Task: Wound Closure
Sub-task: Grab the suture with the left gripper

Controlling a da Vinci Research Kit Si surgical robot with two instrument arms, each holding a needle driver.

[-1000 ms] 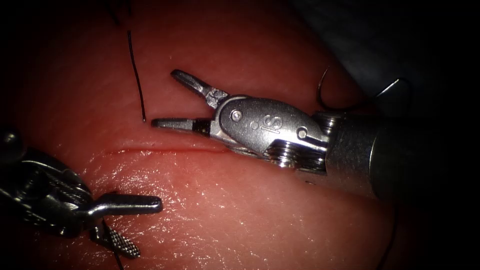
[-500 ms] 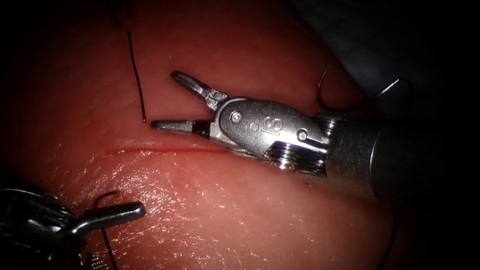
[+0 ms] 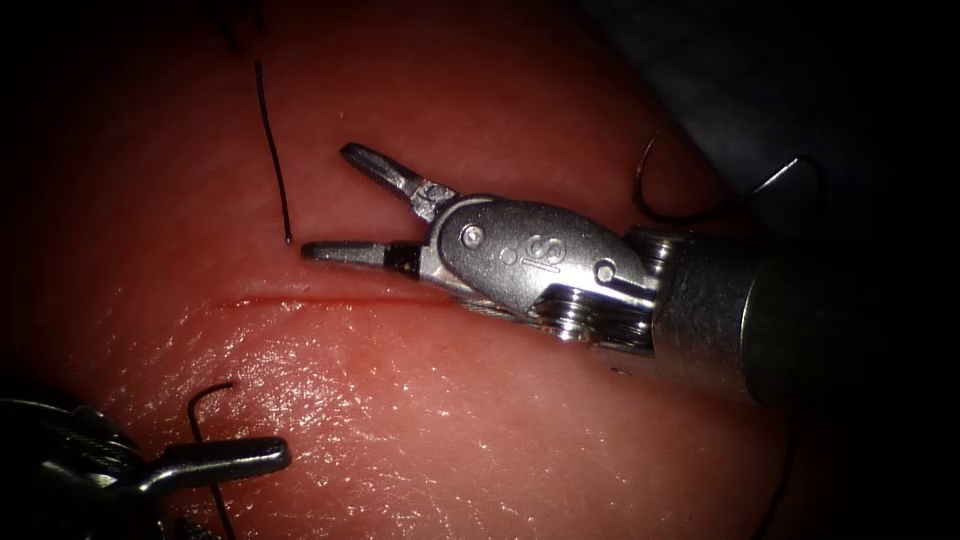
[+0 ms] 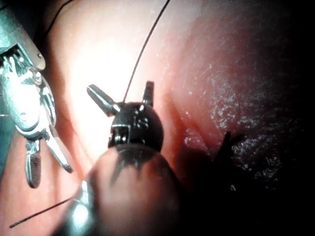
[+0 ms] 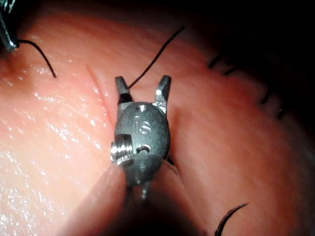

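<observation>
Both tools are released and grasp nothing: the right tool [image 3: 325, 200] sits mid-frame just above the cut [image 3: 330, 298], the left tool [image 4: 49, 173] by a thread end [image 3: 205, 400] at lower left. Dark stitches [image 5: 268, 96] mark finished work, but this stretch of tissue [image 3: 480, 430] looks unclosed. We can tell needle from thread in the dark curve [image 3: 645, 195] at upper right.

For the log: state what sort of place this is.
Likely a suturing practice bench: pink tissue slab with a straight cut, black thread, a curved grey needle at far right, and open, empty steel needle drivers, right tool and left tool.
</observation>
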